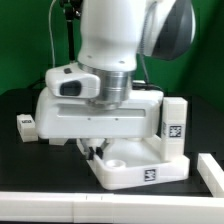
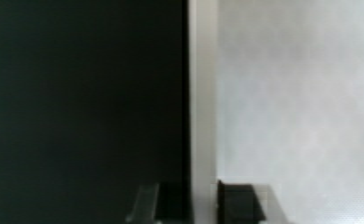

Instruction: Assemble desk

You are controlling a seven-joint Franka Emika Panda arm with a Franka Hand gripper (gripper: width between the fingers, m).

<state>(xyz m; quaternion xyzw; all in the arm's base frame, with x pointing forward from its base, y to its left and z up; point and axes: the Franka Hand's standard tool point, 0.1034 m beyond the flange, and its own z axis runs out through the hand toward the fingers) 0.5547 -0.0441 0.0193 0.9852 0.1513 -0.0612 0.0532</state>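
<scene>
The white rimmed tabletop [image 1: 135, 170] lies on the dark table with a round corner socket [image 1: 118, 162] facing up and a tag on its near wall. One white square leg [image 1: 173, 126] stands upright at its corner on the exterior view's right. Another leg [image 1: 25, 124] lies on the table at the left. My gripper [image 1: 95, 150] reaches down at the tabletop's left edge. In the wrist view the tabletop [image 2: 294, 100] fills one half of the picture, and my gripper [image 2: 204, 205] has a finger on each side of the tabletop's rim wall [image 2: 204, 90], closed against it.
A long white bar [image 1: 60, 205] runs along the front of the table, and another piece of it [image 1: 210, 170] stands at the exterior view's right, close to the tabletop. The arm's body hides the table's middle and back.
</scene>
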